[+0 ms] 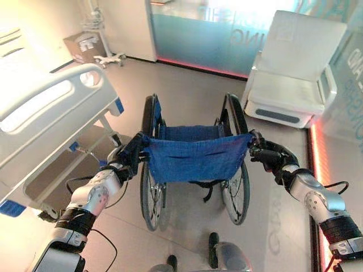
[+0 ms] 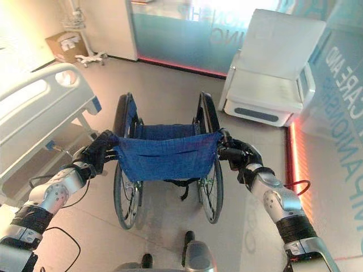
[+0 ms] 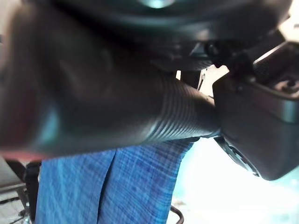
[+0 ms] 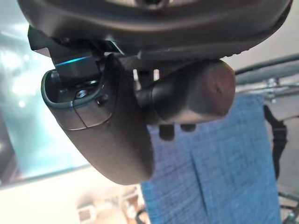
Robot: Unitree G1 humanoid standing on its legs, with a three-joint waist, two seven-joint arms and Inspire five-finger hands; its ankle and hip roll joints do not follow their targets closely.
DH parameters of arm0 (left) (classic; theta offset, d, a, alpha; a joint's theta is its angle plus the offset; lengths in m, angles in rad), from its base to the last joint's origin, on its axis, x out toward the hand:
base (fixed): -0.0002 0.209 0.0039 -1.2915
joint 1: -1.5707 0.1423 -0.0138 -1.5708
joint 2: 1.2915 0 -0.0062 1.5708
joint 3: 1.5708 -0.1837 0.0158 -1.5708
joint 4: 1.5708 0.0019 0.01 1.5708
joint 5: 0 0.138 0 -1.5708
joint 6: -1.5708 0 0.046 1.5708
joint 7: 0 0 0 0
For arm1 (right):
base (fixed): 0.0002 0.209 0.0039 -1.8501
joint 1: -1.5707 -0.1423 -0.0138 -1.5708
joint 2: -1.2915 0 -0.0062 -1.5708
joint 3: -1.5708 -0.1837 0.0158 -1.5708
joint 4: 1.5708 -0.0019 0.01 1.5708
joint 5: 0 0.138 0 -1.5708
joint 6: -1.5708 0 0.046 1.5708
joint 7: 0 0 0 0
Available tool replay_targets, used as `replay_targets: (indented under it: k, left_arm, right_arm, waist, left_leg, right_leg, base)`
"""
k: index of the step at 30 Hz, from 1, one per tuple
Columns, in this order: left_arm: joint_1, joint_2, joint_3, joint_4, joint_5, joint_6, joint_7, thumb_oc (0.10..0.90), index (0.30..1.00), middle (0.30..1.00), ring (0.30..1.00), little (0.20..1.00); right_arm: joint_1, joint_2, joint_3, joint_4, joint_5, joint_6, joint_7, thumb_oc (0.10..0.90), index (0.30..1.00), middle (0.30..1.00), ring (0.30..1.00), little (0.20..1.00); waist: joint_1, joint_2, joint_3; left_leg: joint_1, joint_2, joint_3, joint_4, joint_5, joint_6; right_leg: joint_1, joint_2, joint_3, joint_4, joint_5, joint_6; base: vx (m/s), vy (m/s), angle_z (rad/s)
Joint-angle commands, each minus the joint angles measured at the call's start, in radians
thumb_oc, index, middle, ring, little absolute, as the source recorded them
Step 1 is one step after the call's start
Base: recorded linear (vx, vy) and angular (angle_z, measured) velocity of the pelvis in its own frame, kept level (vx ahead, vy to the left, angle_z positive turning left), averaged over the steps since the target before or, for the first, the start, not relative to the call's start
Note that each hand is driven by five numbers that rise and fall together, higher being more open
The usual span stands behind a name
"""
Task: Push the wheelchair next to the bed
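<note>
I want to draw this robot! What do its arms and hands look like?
Both arms are shiny silver-grey with rounded shells and black ribbed bands near the elbows. The left hand and right hand are dark, almost black, with chunky fingers.

White reclining armchair (image 1: 295, 68) stands at the far right, backed against a frosted teal glass partition (image 1: 198, 34). Red light strip (image 1: 193, 63) runs along the partition's base, left of the armchair. Cardboard box (image 1: 82, 45) sits far left of the armchair, by the wall. White wheeled stand (image 1: 105, 34) just beside the box, between it and the partition. Grey floor (image 1: 187, 85) in front of the armchair.
</note>
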State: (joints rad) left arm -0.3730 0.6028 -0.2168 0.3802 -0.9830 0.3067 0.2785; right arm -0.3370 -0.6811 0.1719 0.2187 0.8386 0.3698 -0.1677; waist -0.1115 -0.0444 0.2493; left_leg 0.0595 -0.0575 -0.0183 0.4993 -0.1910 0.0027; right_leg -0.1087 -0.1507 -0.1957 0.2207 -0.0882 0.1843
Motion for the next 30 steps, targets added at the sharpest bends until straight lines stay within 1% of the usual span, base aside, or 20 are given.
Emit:
replay_targets:
  k: [1,2,3,4,5,6,8,9,10,11,12,13,14,17,19,22,24,25,27,30]
  left_arm:
    - [-0.098,-0.127,-0.027,-0.102,-0.040,-0.141,-0.021,0.400,0.300,0.300,0.300,0.300]
    - [-0.085,-0.128,-0.018,-0.111,-0.035,-0.152,-0.007,0.400,0.300,0.300,0.300,0.300]
    - [-0.083,-0.128,-0.017,-0.113,-0.034,-0.153,-0.005,0.400,0.300,0.300,0.300,0.300]
    - [-0.065,-0.122,-0.001,-0.124,-0.035,-0.160,0.004,0.400,0.300,0.300,0.300,0.300]
    - [-0.061,-0.116,0.013,-0.130,-0.044,-0.159,0.002,0.400,0.300,0.300,0.300,0.300]
    - [-0.060,-0.115,0.016,-0.131,-0.045,-0.159,0.001,0.400,0.300,0.300,0.300,0.300]
    - [-0.048,-0.101,0.035,-0.128,-0.047,-0.162,-0.026,0.400,0.300,0.300,0.300,0.300]
    - [-0.043,-0.092,0.044,-0.121,-0.052,-0.162,-0.043,0.400,0.300,0.300,0.300,0.300]
    - [-0.039,-0.083,0.047,-0.112,-0.060,-0.165,-0.053,0.400,0.300,0.300,0.300,0.300]
    - [-0.039,-0.076,0.050,-0.100,-0.069,-0.169,-0.063,0.400,0.300,0.300,0.300,0.300]
    - [-0.039,-0.075,0.050,-0.096,-0.069,-0.168,-0.065,0.400,0.300,0.300,0.300,0.300]
    - [-0.036,-0.070,0.049,-0.085,-0.071,-0.169,-0.066,0.400,0.300,0.300,0.300,0.300]
    - [-0.031,-0.067,0.047,-0.083,-0.071,-0.173,-0.065,0.400,0.300,0.300,0.300,0.300]
    - [-0.011,-0.060,0.055,-0.084,-0.069,-0.171,-0.064,0.400,0.300,0.300,0.300,0.300]
    - [-0.001,-0.056,0.072,-0.078,-0.064,-0.163,-0.062,0.400,0.300,0.300,0.300,0.300]
    - [0.016,-0.045,0.089,-0.058,-0.055,-0.160,-0.065,0.400,0.300,0.300,0.300,0.300]
    - [0.018,-0.042,0.090,-0.038,-0.038,-0.153,-0.082,0.400,0.300,0.300,0.300,0.300]
    - [0.017,-0.044,0.086,-0.033,-0.032,-0.155,-0.085,0.400,0.300,0.300,0.300,0.300]
    - [0.020,-0.056,0.077,-0.019,-0.016,-0.164,-0.096,0.400,0.300,0.300,0.300,0.300]
    - [0.016,-0.069,0.065,0.007,-0.004,-0.178,-0.099,0.400,0.300,0.300,0.300,0.300]
  right_arm:
    - [-0.102,0.093,0.111,-0.079,0.024,-0.041,0.136,0.400,0.300,0.300,0.300,0.300]
    - [-0.099,0.090,0.118,-0.081,0.014,-0.038,0.148,0.400,0.300,0.300,0.300,0.300]
    - [-0.099,0.090,0.119,-0.081,0.013,-0.038,0.149,0.400,0.300,0.300,0.300,0.300]
    - [-0.099,0.084,0.123,-0.081,0.005,-0.037,0.163,0.400,0.300,0.300,0.300,0.300]
    - [-0.103,0.078,0.125,-0.083,0.012,-0.038,0.160,0.400,0.300,0.300,0.300,0.300]
    - [-0.105,0.078,0.126,-0.083,0.012,-0.039,0.157,0.400,0.300,0.300,0.300,0.300]
    - [-0.134,0.091,0.142,-0.075,0.015,-0.046,0.126,0.400,0.300,0.300,0.300,0.300]
    - [-0.161,0.107,0.156,-0.064,0.013,-0.046,0.102,0.400,0.300,0.300,0.300,0.300]
    - [-0.180,0.113,0.167,-0.059,0.020,-0.042,0.086,0.400,0.300,0.300,0.300,0.300]
    - [-0.201,0.121,0.179,-0.051,0.025,-0.039,0.066,0.400,0.300,0.300,0.300,0.300]
    - [-0.207,0.123,0.183,-0.047,0.025,-0.039,0.059,0.400,0.300,0.300,0.300,0.300]
    - [-0.224,0.129,0.197,-0.037,0.029,-0.039,0.047,0.400,0.300,0.300,0.300,0.300]
    - [-0.227,0.128,0.202,-0.036,0.032,-0.041,0.043,0.400,0.300,0.300,0.300,0.300]
    - [-0.205,0.131,0.195,-0.030,0.021,-0.045,0.062,0.400,0.300,0.300,0.300,0.300]
    - [-0.193,0.136,0.191,-0.014,0.012,-0.049,0.086,0.400,0.300,0.300,0.300,0.300]
    - [-0.170,0.155,0.189,0.000,-0.002,-0.049,0.112,0.400,0.300,0.300,0.300,0.300]
    - [-0.115,0.157,0.170,-0.021,-0.007,-0.052,0.123,0.400,0.300,0.300,0.300,0.300]
    - [-0.098,0.158,0.163,-0.029,-0.010,-0.055,0.124,0.400,0.300,0.300,0.300,0.300]
    - [-0.052,0.158,0.146,-0.051,-0.020,-0.064,0.128,0.400,0.300,0.300,0.300,0.300]
    - [-0.024,0.157,0.141,-0.062,-0.026,-0.075,0.130,0.400,0.300,0.300,0.300,0.300]
  waist:
    - [0.004,0.026,-0.149]
    - [0.011,0.013,-0.152]
    - [0.013,0.010,-0.152]
    - [0.029,0.000,-0.139]
    - [0.044,-0.012,-0.122]
    - [0.050,-0.007,-0.114]
    - [0.084,-0.010,-0.083]
    - [0.102,-0.004,-0.073]
    - [0.113,0.001,-0.067]
    - [0.127,0.014,-0.065]
    - [0.132,0.019,-0.066]
    - [0.154,0.038,-0.069]
    - [0.164,0.050,-0.075]
    - [0.192,0.053,-0.089]
    - [0.207,0.055,-0.102]
    - [0.228,0.049,-0.121]
    - [0.237,0.030,-0.146]
    - [0.238,0.019,-0.151]
    - [0.239,0.012,-0.169]
    - [0.212,0.030,-0.167]
  left_leg:
    - [0.178,-0.020,0.091,0.063,0.217,-0.055]
    - [0.084,-0.011,0.120,0.240,0.294,-0.085]
    - [0.067,-0.010,0.125,0.273,0.302,-0.090]
    - [-0.075,0.035,0.168,0.465,0.344,-0.119]
    - [-0.160,0.066,0.188,0.529,0.329,-0.112]
    - [-0.177,0.084,0.187,0.529,0.319,-0.109]
    - [-0.225,0.125,0.183,0.371,0.299,-0.077]
    - [-0.215,0.124,0.185,0.172,0.313,-0.067]
    - [-0.212,0.119,0.185,0.074,0.324,-0.065]
    - [-0.215,0.109,0.175,-0.072,0.357,-0.075]
    - [-0.219,0.106,0.170,-0.108,0.369,-0.080]
    - [-0.236,0.090,0.152,-0.286,0.421,-0.093]
    - [-0.257,0.096,0.146,-0.377,0.451,-0.102]
    - [-0.271,0.094,0.167,-0.544,0.487,-0.107]
    - [-0.280,0.088,0.169,-0.508,0.472,-0.094]
    - [-0.265,0.080,0.137,-0.484,0.403,-0.065]
    - [-0.256,0.058,0.127,-0.401,0.331,-0.023]
    - [-0.249,0.038,0.124,-0.389,0.309,-0.007]
    - [-0.231,0.004,0.107,-0.366,0.276,0.028]
    - [-0.173,-0.030,0.076,-0.333,0.219,0.069]
  right_leg:
    - [0.005,0.087,-0.056,-0.175,0.234,-0.126]
    - [0.045,0.078,-0.053,-0.179,0.204,-0.155]
    - [0.050,0.076,-0.053,-0.179,0.200,-0.159]
    - [0.104,0.073,-0.062,-0.178,0.165,-0.189]
    - [0.145,0.068,-0.067,-0.178,0.149,-0.201]
    - [0.156,0.076,-0.067,-0.176,0.144,-0.203]
    - [0.203,0.080,-0.055,-0.162,0.118,-0.203]
    - [0.219,0.087,-0.036,-0.148,0.100,-0.198]
    - [0.229,0.096,-0.020,-0.140,0.091,-0.194]
    - [0.240,0.113,-0.002,-0.130,0.077,-0.190]
    - [0.242,0.120,0.002,-0.127,0.073,-0.190]
    - [0.272,0.148,0.027,-0.136,0.058,-0.185]
    - [0.291,0.167,0.033,-0.142,0.050,-0.183]
    - [0.366,0.184,0.062,-0.149,-0.002,-0.185]
    - [0.393,0.177,0.070,-0.125,-0.053,-0.187]
    - [0.424,0.132,0.062,-0.078,-0.106,-0.160]
    - [0.448,0.072,0.040,-0.020,-0.123,-0.118]
    - [0.453,0.043,0.030,0.028,-0.106,-0.100]
    - [0.420,-0.019,0.016,0.201,0.008,-0.063]
    - [0.248,-0.049,0.049,0.508,0.107,-0.082]
  base:
    - [0.37,-0.253,0.31]
    - [0.25,-0.182,0.18]
    - [0.34,-0.233,-0.25]
    - [0.31,-0.186,-0.21]
    - [0.34,-0.178,-0.12]
    - [0.35,-0.091,-0.06]
    - [0.43,0.006,-0.41]
    - [0.47,0.080,-0.46]
    - [0.51,0.123,-0.69]
    - [0.38,0.095,-0.58]
    - [0.57,0.153,-0.31]
    - [0.57,0.149,-0.05]
    - [0.60,0.149,-0.28]
    - [0.63,0.139,-0.43]
    - [0.57,0.151,-0.34]
    - [0.57,0.207,-0.48]
    - [0.56,0.286,-0.44]
    - [0.52,0.317,-0.31]
    - [0.42,0.295,-0.19]
    - [0.48,0.332,-0.11]
